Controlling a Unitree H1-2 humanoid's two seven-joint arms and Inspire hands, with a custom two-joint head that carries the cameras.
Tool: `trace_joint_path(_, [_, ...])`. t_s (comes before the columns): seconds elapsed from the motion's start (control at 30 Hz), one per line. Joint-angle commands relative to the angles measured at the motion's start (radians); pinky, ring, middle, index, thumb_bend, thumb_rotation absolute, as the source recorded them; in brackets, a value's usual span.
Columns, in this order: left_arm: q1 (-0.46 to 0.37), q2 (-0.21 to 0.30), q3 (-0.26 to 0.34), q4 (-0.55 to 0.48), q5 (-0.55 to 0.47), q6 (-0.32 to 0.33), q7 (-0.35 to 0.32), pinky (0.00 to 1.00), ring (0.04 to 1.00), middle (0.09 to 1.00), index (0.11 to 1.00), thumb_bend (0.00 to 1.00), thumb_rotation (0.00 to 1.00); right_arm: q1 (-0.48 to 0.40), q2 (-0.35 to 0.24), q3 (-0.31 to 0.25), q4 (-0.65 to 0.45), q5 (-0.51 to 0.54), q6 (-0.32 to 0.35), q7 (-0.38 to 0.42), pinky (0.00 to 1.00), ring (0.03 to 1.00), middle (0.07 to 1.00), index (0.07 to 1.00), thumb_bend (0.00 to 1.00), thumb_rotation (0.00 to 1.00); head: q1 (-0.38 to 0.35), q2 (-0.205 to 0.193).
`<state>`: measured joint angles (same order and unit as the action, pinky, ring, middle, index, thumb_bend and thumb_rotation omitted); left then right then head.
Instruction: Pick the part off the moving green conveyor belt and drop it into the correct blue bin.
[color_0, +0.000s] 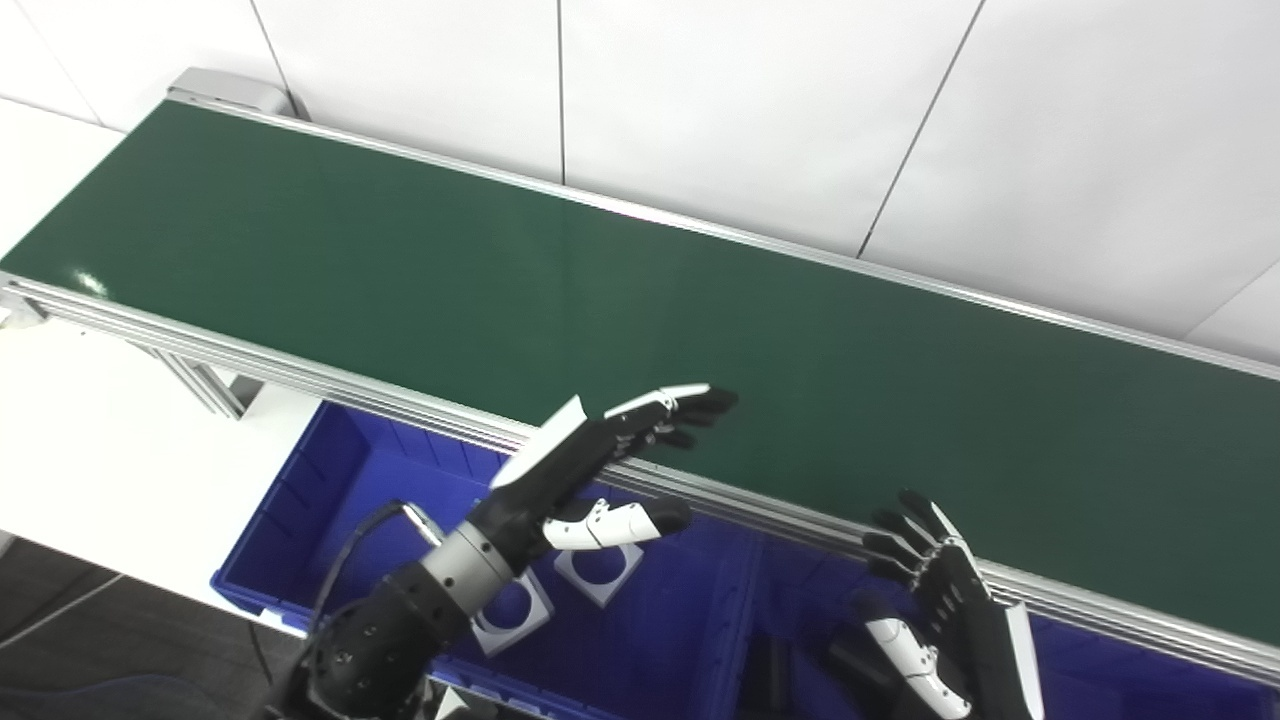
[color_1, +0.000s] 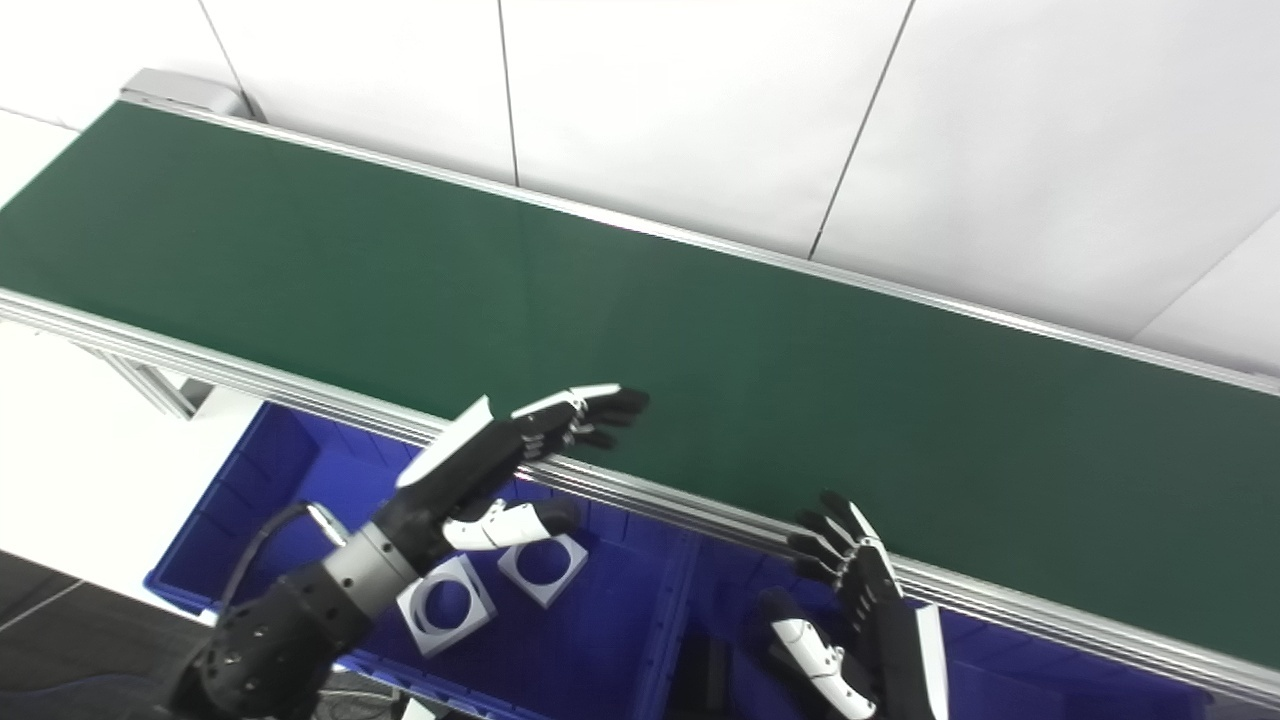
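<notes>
the green conveyor belt (color_0: 640, 300) runs slantwise across the view from upper left to lower right, framed by silver rails, with white wall panels behind it. no part shows on the belt surface in either view. below the near rail sit two blue bins side by side: the left bin (color_0: 300, 520) holds two pale square pieces with round holes (color_1: 447, 603), lying flat on its floor just beside each other, and the right bin (color_0: 1100, 670) holds some dark shapes too dim to make out. the left hand (color_0: 590, 460) comes up from the lower left, above the left bin, with its fingers (color_0: 690, 405) stretched out nearly straight over the near rail so the tips reach just over the belt's edge; the thumb (color_0: 625, 522) sticks out below, apart from the fingers, over the bin. it is spread wide and has hold of nothing. the right hand (color_0: 940, 600) rises from the bottom edge over the right bin, palm side turned toward the belt, fingers fanned apart and pointing up with the tips at the near rail; its thumb hangs off to the left. it too is spread and carries nothing. the two hands are well apart from each other.
</notes>
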<state>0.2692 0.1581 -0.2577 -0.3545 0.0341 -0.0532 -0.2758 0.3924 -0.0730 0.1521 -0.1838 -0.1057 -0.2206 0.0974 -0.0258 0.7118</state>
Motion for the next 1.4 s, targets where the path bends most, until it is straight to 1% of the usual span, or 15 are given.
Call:
trace_joint_path(0.0, [-0.024, -0.012, -0.004, 0.034, -0.073, -0.053, -0.02, 0.8, 0.848, 0.849, 0.842, 0.82, 0.79, 0.005, 0.013, 0.007, -0.02, -0.004, -0.06, -0.012, 0.69, 0.756, 0.806, 0.882, 0.66, 0.5, -0.021, 0.0])
trace_joint_path(0.17, [-0.049, -0.028, 0.0, 0.179, -0.113, -0.095, -0.036, 0.8, 0.838, 0.839, 0.842, 0.82, 0.85, 0.009, 0.032, 0.021, -0.015, -0.03, -0.057, -0.024, 0.7, 0.757, 0.805, 0.881, 0.67, 0.52, -0.114, -0.002])
trace_joint_path(0.27, [-0.063, -0.029, 0.016, 0.259, -0.165, -0.113, -0.058, 0.81, 0.834, 0.838, 0.836, 0.79, 0.82, 0.006, 0.044, 0.035, -0.007, -0.046, -0.054, -0.032, 0.7, 0.762, 0.81, 0.886, 0.67, 0.52, -0.197, 0.009])
trace_joint_path(0.3, [-0.068, -0.028, 0.021, 0.281, -0.179, -0.119, -0.066, 0.81, 0.832, 0.836, 0.833, 0.78, 0.82, 0.004, 0.048, 0.039, -0.005, -0.052, -0.054, -0.035, 0.69, 0.761, 0.811, 0.888, 0.67, 0.54, -0.197, 0.009])
trace_joint_path(0.33, [-0.076, -0.023, 0.027, 0.311, -0.193, -0.128, -0.079, 0.82, 0.833, 0.835, 0.831, 0.77, 0.81, 0.0, 0.054, 0.045, -0.001, -0.061, -0.054, -0.041, 0.69, 0.762, 0.813, 0.889, 0.67, 0.55, -0.245, 0.018])
trace_joint_path(0.37, [-0.081, -0.02, 0.031, 0.331, -0.204, -0.135, -0.089, 0.83, 0.834, 0.834, 0.829, 0.77, 0.81, -0.003, 0.059, 0.05, 0.002, -0.066, -0.054, -0.044, 0.69, 0.762, 0.814, 0.89, 0.67, 0.55, -0.245, 0.018])
trace_joint_path(0.4, [-0.086, -0.014, 0.037, 0.35, -0.215, -0.141, -0.101, 0.83, 0.834, 0.834, 0.829, 0.76, 0.81, -0.009, 0.065, 0.055, 0.009, -0.071, -0.052, -0.047, 0.69, 0.762, 0.814, 0.89, 0.67, 0.55, -0.29, 0.034])
trace_joint_path(0.43, [-0.09, -0.01, 0.042, 0.362, -0.223, -0.145, -0.11, 0.83, 0.833, 0.832, 0.826, 0.75, 0.79, -0.013, 0.069, 0.059, 0.014, -0.074, -0.051, -0.05, 0.69, 0.765, 0.818, 0.894, 0.67, 0.57, -0.29, 0.034])
trace_joint_path(0.47, [-0.094, -0.004, 0.05, 0.37, -0.239, -0.144, -0.12, 0.83, 0.832, 0.831, 0.825, 0.74, 0.78, -0.019, 0.076, 0.063, 0.019, -0.077, -0.049, -0.052, 0.69, 0.766, 0.819, 0.895, 0.68, 0.58, -0.328, 0.051])
trace_joint_path(0.5, [-0.096, -0.001, 0.057, 0.375, -0.249, -0.142, -0.128, 0.84, 0.832, 0.831, 0.82, 0.75, 0.76, -0.023, 0.08, 0.066, 0.023, -0.079, -0.047, -0.054, 0.69, 0.765, 0.819, 0.895, 0.68, 0.59, -0.328, 0.051])
trace_joint_path(0.57, [-0.104, 0.006, 0.072, 0.381, -0.275, -0.13, -0.145, 0.84, 0.832, 0.831, 0.817, 0.76, 0.74, -0.033, 0.092, 0.071, 0.026, -0.087, -0.04, -0.058, 0.69, 0.763, 0.818, 0.894, 0.68, 0.59, -0.385, 0.082])
trace_joint_path(0.63, [-0.114, 0.013, 0.084, 0.393, -0.296, -0.127, -0.163, 0.84, 0.832, 0.832, 0.816, 0.76, 0.72, -0.042, 0.102, 0.073, 0.026, -0.093, -0.028, -0.062, 0.69, 0.763, 0.817, 0.895, 0.69, 0.6, -0.402, 0.096])
trace_joint_path(0.8, [-0.125, 0.024, 0.099, 0.399, -0.314, -0.115, -0.183, 0.83, 0.834, 0.837, 0.823, 0.78, 0.7, -0.054, 0.111, 0.077, 0.027, -0.077, -0.017, -0.063, 0.7, 0.772, 0.822, 0.895, 0.69, 0.61, -0.416, 0.111])
trace_joint_path(1.0, [-0.124, 0.026, 0.105, 0.395, -0.308, -0.112, -0.19, 0.83, 0.834, 0.842, 0.827, 0.82, 0.67, -0.053, 0.11, 0.08, 0.02, -0.073, -0.01, -0.064, 0.7, 0.776, 0.826, 0.897, 0.67, 0.6, -0.398, 0.118])
trace_joint_path(1.37, [-0.111, 0.01, 0.086, 0.359, -0.253, -0.112, -0.171, 0.81, 0.831, 0.841, 0.835, 0.86, 0.67, -0.038, 0.086, 0.072, -0.008, -0.055, -0.005, -0.056, 0.7, 0.775, 0.825, 0.894, 0.68, 0.63, -0.311, 0.128])
